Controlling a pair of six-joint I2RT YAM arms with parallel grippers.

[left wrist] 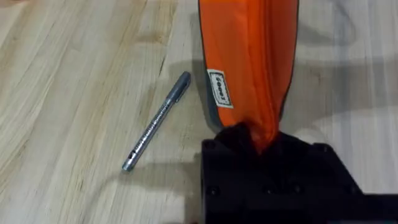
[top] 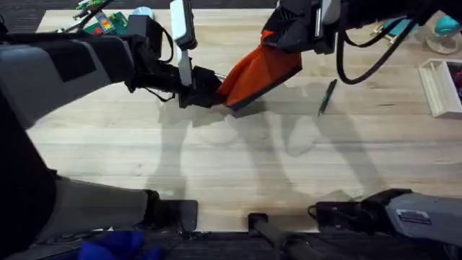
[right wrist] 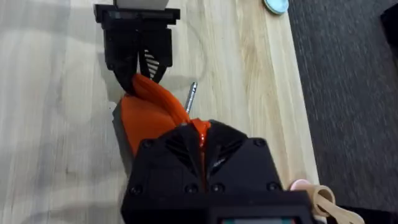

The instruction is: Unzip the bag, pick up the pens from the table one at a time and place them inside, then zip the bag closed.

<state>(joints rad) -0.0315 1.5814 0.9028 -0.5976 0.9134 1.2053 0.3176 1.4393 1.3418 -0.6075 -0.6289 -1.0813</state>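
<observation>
Overhead: both grippers, left gripper (top: pixel 196 92) and right gripper (top: pixel 283 37), clamp bag (top: pixel 256 72); dark pen (top: pixel 327 96) beside. Left wrist: silver pen (left wrist: pixel 157 121).

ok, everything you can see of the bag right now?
The bag is an orange fabric pouch with a dark base and a small white label on its side. It is stretched between both grippers: the left gripper shut on one end, the right gripper shut on the other, tilted above the table. A silver pen lies beside it, apart.
</observation>
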